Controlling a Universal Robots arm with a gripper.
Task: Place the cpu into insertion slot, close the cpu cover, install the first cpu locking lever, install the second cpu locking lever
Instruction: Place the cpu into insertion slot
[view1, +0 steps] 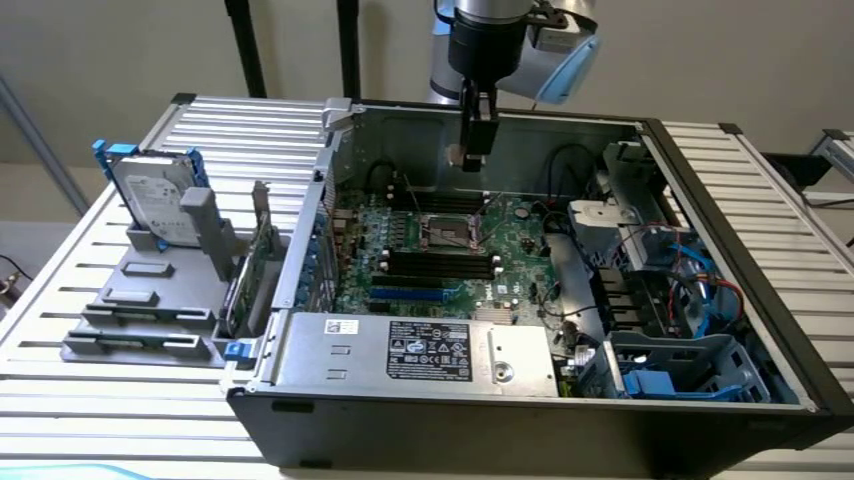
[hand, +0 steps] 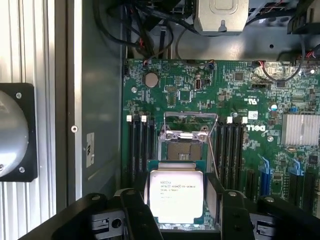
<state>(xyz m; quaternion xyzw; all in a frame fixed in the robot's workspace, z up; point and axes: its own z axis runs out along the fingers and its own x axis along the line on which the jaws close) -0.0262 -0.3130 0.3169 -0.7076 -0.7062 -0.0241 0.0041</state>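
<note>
Ribbed metal table (view1: 781, 215), open PC case (view1: 534, 440) on it. My gripper (view1: 470, 155) hangs above the insertion slot (hand: 182, 151), well clear of it, fingers (hand: 134, 215) clamped on the cpu (hand: 176, 195) (silver face toward the wrist camera). The cpu cover (hand: 189, 134) is tilted up off the slot, hinged at one edge, leaving the slot uncovered.

A robotics lab bench set up for computer assembly.
I work at a tabletop (view1: 254, 130) of ribbed aluminium slats, where an open computer case (view1: 534, 425) lies on its side with its green motherboard (view1: 518, 235) bared. A hard drive (view1: 150, 195) stands in a grey fixture (view1: 147, 300) beside it, black stand poles (view1: 247, 50) rise against a plain wall, and my pincer (view1: 470, 158) holds the cpu (hand: 176, 196) above the board.
</note>
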